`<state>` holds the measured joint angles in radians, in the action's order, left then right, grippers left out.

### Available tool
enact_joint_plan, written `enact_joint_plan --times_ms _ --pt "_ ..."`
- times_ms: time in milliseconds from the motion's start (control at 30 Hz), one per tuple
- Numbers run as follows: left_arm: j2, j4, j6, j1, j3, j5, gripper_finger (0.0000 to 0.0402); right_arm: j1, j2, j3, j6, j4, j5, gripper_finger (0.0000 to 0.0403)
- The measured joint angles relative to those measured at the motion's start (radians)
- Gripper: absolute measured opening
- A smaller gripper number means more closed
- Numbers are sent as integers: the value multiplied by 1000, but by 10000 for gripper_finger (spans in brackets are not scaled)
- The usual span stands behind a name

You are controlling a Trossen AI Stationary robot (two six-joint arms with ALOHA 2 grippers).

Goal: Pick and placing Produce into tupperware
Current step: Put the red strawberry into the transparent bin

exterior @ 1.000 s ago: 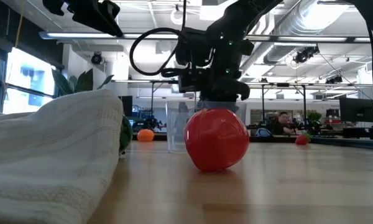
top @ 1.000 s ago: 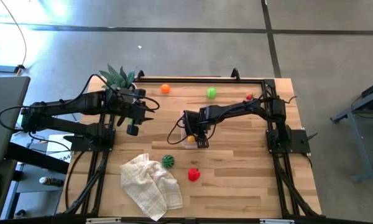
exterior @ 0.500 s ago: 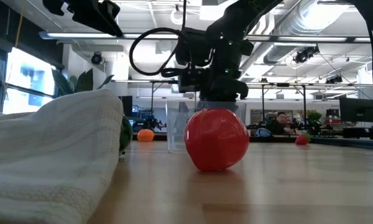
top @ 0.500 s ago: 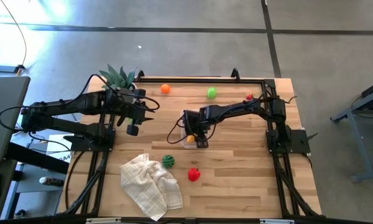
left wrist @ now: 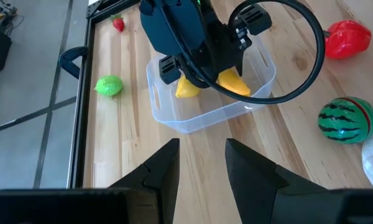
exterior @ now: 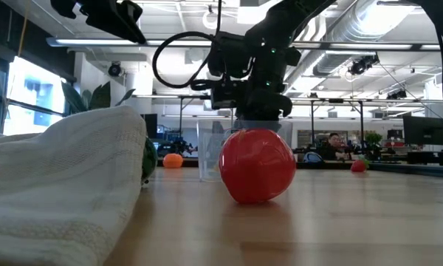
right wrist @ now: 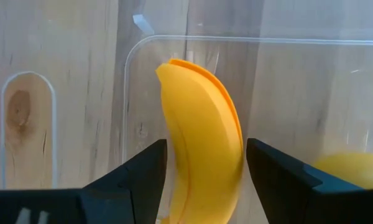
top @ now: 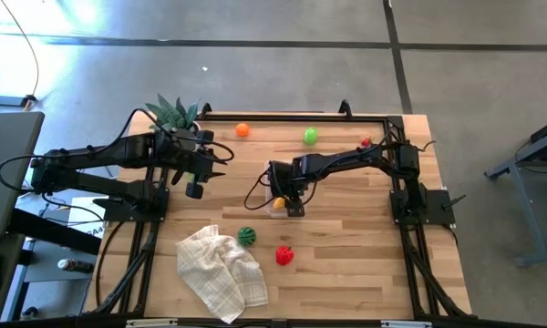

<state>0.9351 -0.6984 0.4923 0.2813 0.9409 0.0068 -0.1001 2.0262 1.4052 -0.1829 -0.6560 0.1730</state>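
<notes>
The clear tupperware sits mid-table. My right gripper reaches down into it and is part open around the yellow banana. A second yellow piece lies in the tub. My left gripper hovers open above the table, left of the tub. On the bare table rest the orange ball, a green piece, the striped melon, a red piece and a small red piece. My right gripper has its two fingers open on either side of the banana, coming from above and pointing down into the tub. The banana runs lengthwise between the fingers. Whether its lower end touches the tub floor is hidden by the gripper.
A white checked cloth lies crumpled near the front left, beside the melon. A spiky green plant stands at the far left corner. A black frame rail runs round the table edge. Bare wood lies right of the tub.
</notes>
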Motion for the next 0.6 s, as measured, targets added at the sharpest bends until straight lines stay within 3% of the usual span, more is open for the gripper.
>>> enact_joint_plan --times_ms 333,600 --pt "0 -1 0 0 0 0 117 0 -57 26 -1 -46 -13 211" --pt "0 -1 0 0 0 0 117 0 -98 130 -26 -180 -60 211"
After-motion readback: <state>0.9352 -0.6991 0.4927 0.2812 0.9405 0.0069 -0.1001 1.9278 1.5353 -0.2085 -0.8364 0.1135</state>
